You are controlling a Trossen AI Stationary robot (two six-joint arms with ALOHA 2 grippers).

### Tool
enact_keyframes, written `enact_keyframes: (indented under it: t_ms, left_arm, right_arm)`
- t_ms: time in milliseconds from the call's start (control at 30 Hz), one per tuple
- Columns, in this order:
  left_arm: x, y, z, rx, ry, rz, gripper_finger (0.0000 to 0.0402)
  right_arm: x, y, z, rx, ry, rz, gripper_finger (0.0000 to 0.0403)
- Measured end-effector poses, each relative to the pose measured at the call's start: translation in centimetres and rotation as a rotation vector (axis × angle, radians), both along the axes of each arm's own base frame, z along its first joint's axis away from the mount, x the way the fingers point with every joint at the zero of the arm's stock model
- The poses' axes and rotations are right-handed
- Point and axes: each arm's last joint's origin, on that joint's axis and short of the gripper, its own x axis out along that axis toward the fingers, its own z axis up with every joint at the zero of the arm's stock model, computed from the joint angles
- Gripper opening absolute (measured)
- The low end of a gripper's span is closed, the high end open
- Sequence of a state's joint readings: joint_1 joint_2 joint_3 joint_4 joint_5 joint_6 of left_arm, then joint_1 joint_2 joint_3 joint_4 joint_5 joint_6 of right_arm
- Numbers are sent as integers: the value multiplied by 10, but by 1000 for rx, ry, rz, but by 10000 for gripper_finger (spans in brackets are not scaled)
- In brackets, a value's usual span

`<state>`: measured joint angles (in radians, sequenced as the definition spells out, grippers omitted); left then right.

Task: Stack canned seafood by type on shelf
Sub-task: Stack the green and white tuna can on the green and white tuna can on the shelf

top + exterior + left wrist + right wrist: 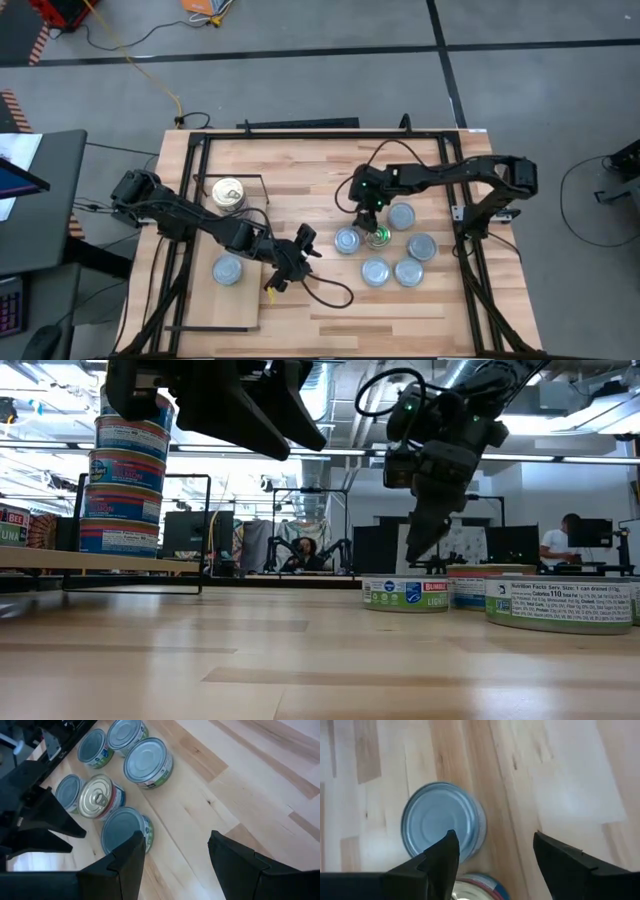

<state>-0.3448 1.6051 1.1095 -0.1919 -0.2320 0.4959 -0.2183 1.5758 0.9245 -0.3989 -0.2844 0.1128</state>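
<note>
The shelf (232, 300), a pale board with a thin black wire frame (232, 178) at its far end, lies on the left part of the slatted worktop (300, 170). Inside the wire frame stands a stack of tins (229, 193) with a gold top, seen in the low view as five tins piled upright (122, 472). A single silver-topped tin (228, 269) sits alone on the board nearer its middle.

The left gripper (288, 262) hangs just off the shelf's right edge, above bare wood, its fingers (235, 865) apart and holding nothing.

Well to the right of the shelf lies a loose cluster of tins: silver-topped ones at (401, 216), (422, 246), (408, 272), (375, 271) and (348, 240). The right gripper (370, 222) is over this cluster, between the tin nearest the shelf and the others, with a tin lit green (378, 237) right under it. Its fingers (440, 857) stand apart and clamp nothing; its wrist view shows a silver-topped tin (442, 822) just ahead and the rim of another (480, 887) between the fingers. In the low view the right gripper (425, 540) points down, just above the tins (405, 592)
</note>
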Motion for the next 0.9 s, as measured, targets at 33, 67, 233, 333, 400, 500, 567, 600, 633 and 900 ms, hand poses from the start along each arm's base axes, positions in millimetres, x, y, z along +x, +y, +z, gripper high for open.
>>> enact_keyframes:
  t_ms: [33,67,233,333,400,500,567,600,633,900]
  left_arm:
    - [0,0,0,1,-1,0,206]
    - [0,0,0,1,-3,1,206]
    - [1,0,1,-1,-11,2,206]
    - [1,0,1,-1,-11,3,206]
    - [1,0,1,-2,-11,3,206]
    - [0,0,1,-4,-7,6,206]
    - [0,0,0,-3,-2,7,206]
    - [0,0,0,-2,0,7,206]
    - [0,0,0,-2,0,7,206]
    - [0,0,0,15,-2,4,206]
  right_arm:
    - [0,1,0,-2,1,4,276]
    - [1,2,-1,-4,5,7,275]
    - [6,8,-18,1,65,25,275]
    - [7,8,-23,3,80,25,275]
    - [7,6,-23,0,82,19,275]
    - [6,3,-23,-5,83,6,275]
    - [6,2,-23,-5,87,0,275]
    - [6,2,-23,-7,89,2,275]
    - [6,2,-24,-8,88,3,275]
    - [5,5,-26,-10,84,14,275]
